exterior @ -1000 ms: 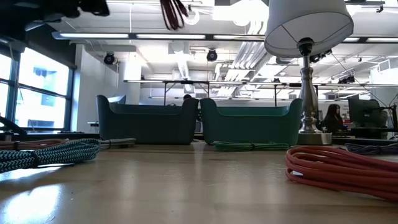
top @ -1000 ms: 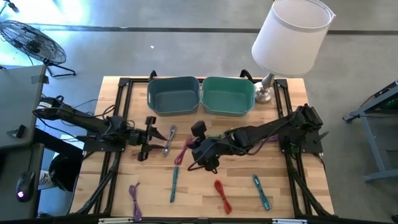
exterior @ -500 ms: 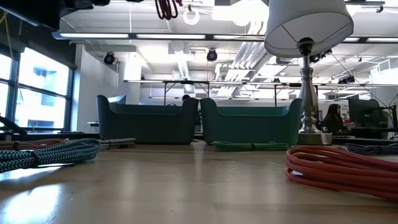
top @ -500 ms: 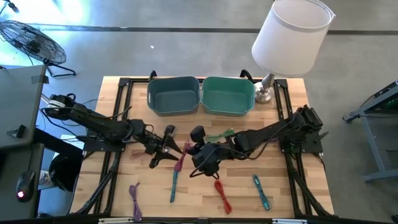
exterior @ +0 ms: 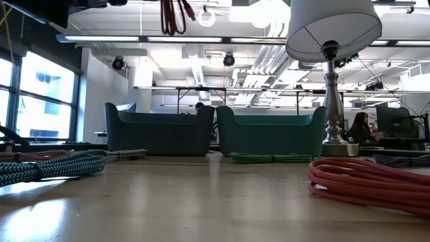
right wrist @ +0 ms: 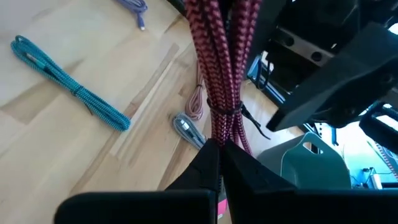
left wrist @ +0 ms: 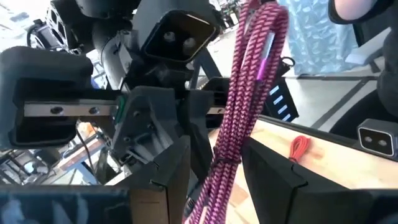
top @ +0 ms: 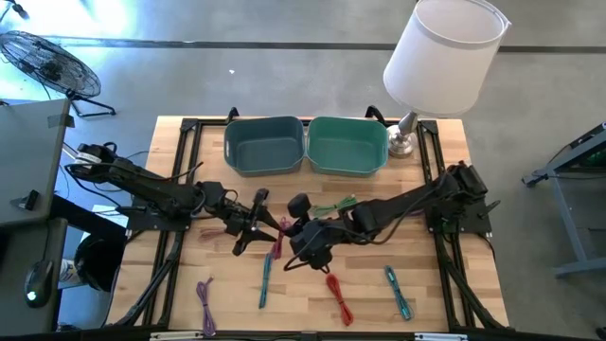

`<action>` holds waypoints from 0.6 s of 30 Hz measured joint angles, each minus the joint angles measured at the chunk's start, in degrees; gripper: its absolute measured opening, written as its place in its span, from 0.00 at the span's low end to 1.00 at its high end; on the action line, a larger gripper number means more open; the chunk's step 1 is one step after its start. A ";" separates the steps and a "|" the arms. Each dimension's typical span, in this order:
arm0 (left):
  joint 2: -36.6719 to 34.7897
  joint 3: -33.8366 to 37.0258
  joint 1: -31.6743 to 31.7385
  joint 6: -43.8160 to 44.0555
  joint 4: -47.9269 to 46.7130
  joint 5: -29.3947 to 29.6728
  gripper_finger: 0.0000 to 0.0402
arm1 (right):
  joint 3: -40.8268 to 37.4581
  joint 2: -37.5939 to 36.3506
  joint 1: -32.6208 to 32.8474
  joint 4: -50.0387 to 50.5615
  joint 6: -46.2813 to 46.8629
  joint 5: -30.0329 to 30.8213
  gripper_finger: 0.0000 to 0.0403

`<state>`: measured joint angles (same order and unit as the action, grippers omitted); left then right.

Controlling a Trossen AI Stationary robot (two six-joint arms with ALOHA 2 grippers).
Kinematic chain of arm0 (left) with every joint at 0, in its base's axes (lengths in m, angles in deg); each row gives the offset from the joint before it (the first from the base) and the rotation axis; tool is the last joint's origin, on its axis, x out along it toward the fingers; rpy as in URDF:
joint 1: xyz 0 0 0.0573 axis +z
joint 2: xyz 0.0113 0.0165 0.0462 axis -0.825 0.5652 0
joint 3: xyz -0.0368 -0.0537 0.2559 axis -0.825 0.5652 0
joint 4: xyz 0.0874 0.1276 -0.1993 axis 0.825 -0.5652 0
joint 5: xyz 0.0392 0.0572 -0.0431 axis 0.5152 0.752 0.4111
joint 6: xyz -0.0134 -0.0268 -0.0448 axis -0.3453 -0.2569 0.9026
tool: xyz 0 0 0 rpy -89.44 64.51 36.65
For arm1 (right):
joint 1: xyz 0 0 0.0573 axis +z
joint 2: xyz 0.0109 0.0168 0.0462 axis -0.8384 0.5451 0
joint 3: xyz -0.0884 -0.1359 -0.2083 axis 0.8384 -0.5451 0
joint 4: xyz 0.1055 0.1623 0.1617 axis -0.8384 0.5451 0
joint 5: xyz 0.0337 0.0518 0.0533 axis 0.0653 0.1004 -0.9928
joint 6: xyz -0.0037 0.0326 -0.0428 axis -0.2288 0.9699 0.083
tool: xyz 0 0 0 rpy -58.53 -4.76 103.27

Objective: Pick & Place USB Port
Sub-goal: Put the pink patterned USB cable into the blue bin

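- Maroon cable (top: pixel 276 239) hangs mid-surface, off the wood, between the two claws; in the low view only its loops (exterior: pixel 173 15) show, dangling at the top edge above the surface.
- Right claw (right wrist: pixel 219 151) is pinched on the maroon cable bundle (right wrist: pixel 219 74) just below its tie; the right wrist view shows this grip, the high view only shows the right claw (top: pixel 289 248) next to the cable.
- Left claw (left wrist: pixel 214 169) is narrow, fingers either side of the same cable (left wrist: pixel 249 93); the fingers look to touch it but a firm grip cannot be told. The high view puts the left claw (top: pixel 257 225) just left of the cable.
- The left wrist view shows the right arm's camera head close behind the cable.
- The high view shows the blue bin (top: pixel 264 146) and green bin (top: pixel 347 146) side by side at the far edge, the lamp (top: pixel 442 57) by the green bin, a green cable (top: pixel 333 205) near the right arm.
- Near edge, high view: purple cable (top: pixel 204 304), teal cable (top: pixel 265 278), red cable (top: pixel 339 296), second teal cable (top: pixel 399 292).
- Wooden surface (top: pixel 426 275).
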<state>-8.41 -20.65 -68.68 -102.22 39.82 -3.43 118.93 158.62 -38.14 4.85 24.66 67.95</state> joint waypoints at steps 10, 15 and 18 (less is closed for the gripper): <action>0.00 0.00 0.00 -0.02 -0.97 -2.69 0.35 | 0.00 0.51 -0.90 -0.64 -0.57 0.01 0.00; 0.46 0.00 -0.03 -2.77 -1.22 -2.75 0.34 | 0.00 0.51 -1.66 -0.88 -0.21 -0.16 0.00; 0.44 0.00 0.02 -4.40 -1.55 -2.32 0.24 | -0.01 0.51 -2.00 -0.94 -0.17 -0.07 0.00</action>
<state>-7.97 -20.65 -68.66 -106.61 38.27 -5.75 118.92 159.13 -40.14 3.92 24.49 67.88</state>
